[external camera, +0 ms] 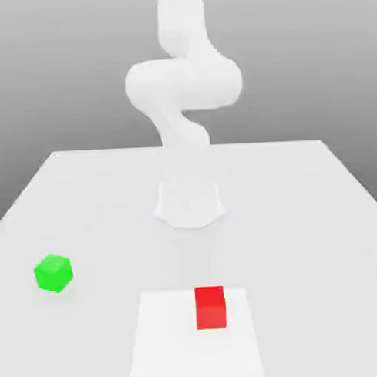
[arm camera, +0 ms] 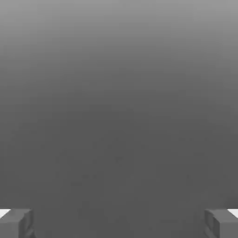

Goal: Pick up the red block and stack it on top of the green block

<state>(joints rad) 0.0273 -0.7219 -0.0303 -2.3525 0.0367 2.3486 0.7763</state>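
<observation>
The red block [external camera: 211, 307] sits on a lighter white patch [external camera: 164, 347] near the table's front, slightly toward the exterior view's right. The green block [external camera: 53, 273] rests on the table at the exterior view's left, well apart from the red one. In the hand view my gripper [arm camera: 119, 223] is open, its two grey fingertips [arm camera: 16, 223] standing far apart at the frame's edges with nothing between them and only grey background beyond. The white arm [external camera: 183, 84] rises from its base at the table's back middle.
The arm's round white base [external camera: 189, 205] stands on the white table [external camera: 301, 217] behind both blocks. The table's far edge runs across the exterior view at about mid-height, with a grey backdrop beyond.
</observation>
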